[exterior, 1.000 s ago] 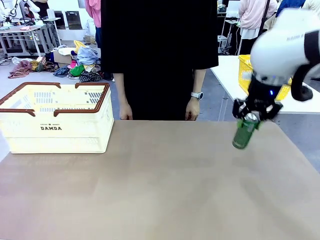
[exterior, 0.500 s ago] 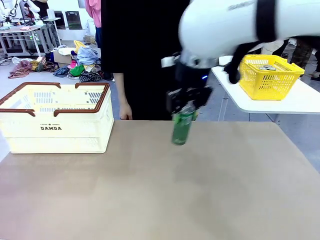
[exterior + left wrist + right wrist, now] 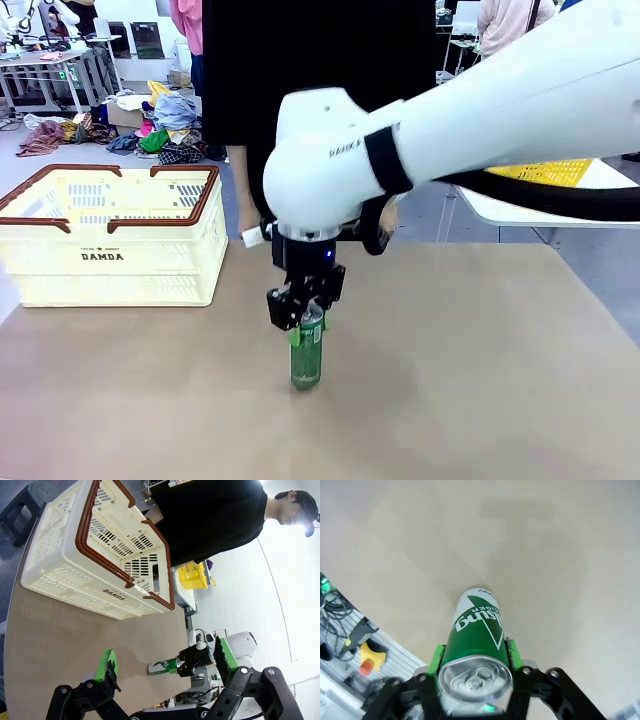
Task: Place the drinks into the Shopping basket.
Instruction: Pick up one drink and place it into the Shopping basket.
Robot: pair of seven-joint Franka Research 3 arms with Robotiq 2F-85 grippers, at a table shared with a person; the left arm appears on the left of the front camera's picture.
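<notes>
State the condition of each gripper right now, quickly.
Left gripper: open, holding nothing.
Right gripper: closed on the green can.

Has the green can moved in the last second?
Yes. The green can, in the right gripper, has gone leftward toward the Shopping basket and lower.

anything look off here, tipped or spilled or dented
Nothing stands out. The green can is about upright in the right gripper, low at the middle of the table, unopened and undented as far as shows. The white basket sits level at the far left, and no spill shows.
</notes>
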